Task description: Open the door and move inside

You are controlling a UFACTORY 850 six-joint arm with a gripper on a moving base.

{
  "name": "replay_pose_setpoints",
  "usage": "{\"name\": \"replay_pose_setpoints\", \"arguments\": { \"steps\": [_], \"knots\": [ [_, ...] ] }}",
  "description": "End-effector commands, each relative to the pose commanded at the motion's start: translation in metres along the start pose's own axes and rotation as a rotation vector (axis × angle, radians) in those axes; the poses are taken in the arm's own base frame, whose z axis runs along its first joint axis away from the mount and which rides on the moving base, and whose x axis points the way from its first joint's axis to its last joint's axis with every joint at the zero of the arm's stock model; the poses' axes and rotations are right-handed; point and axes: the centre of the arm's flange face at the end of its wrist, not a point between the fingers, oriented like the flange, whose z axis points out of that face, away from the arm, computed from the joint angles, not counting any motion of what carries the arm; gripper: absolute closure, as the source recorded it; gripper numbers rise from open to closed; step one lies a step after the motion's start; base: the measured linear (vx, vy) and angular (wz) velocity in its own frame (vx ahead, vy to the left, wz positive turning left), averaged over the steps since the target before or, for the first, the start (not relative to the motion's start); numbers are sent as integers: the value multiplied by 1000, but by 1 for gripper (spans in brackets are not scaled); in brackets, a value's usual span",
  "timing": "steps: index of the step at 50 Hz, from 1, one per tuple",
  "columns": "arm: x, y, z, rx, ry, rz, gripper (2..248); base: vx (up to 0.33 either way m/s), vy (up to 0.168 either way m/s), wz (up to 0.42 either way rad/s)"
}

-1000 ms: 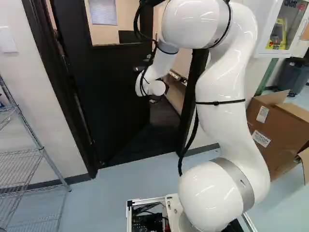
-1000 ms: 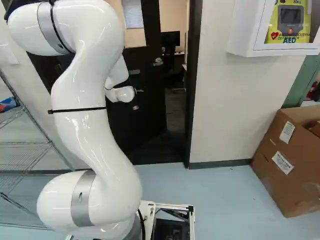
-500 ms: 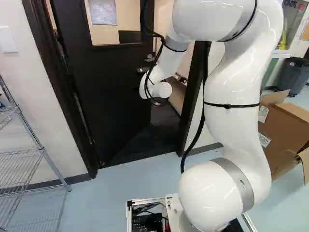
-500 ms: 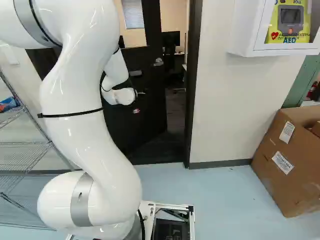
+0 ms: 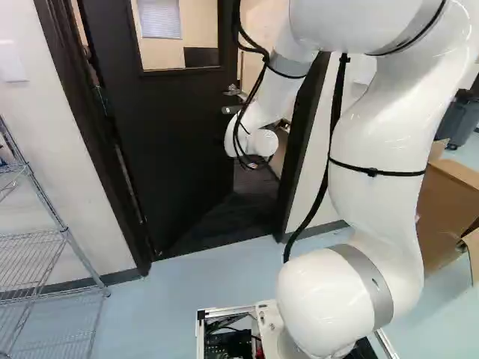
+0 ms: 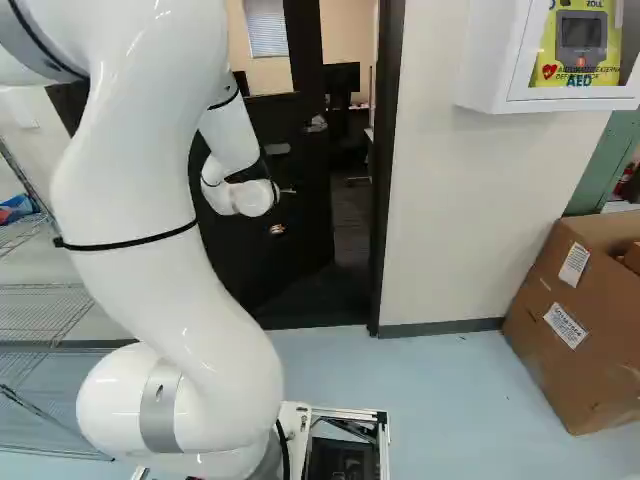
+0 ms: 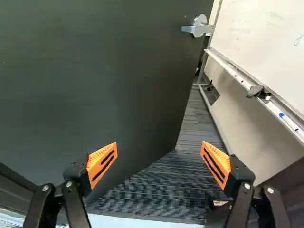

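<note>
Arm (image 5: 378, 142) farther back, wrist (image 5: 262, 141) at the same height

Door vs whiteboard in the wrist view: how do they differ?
The door is dark; the whiteboard is pale. The door carries a lever handle; the whiteboard has a tray with a blue-capped marker on it. The whiteboard shows faint writing; the door shows none. Both stand upright, beyond the open end effector.
</note>
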Motion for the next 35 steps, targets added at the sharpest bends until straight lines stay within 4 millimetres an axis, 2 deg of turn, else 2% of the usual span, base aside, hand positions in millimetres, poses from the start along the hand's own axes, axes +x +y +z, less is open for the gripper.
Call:
{"name": "replay_pose_setpoints", "arguments": {
  "steps": [35],
  "knots": [
    [-22,29,-64,-81,-19,40,3,0,0,0]
  ]
}}
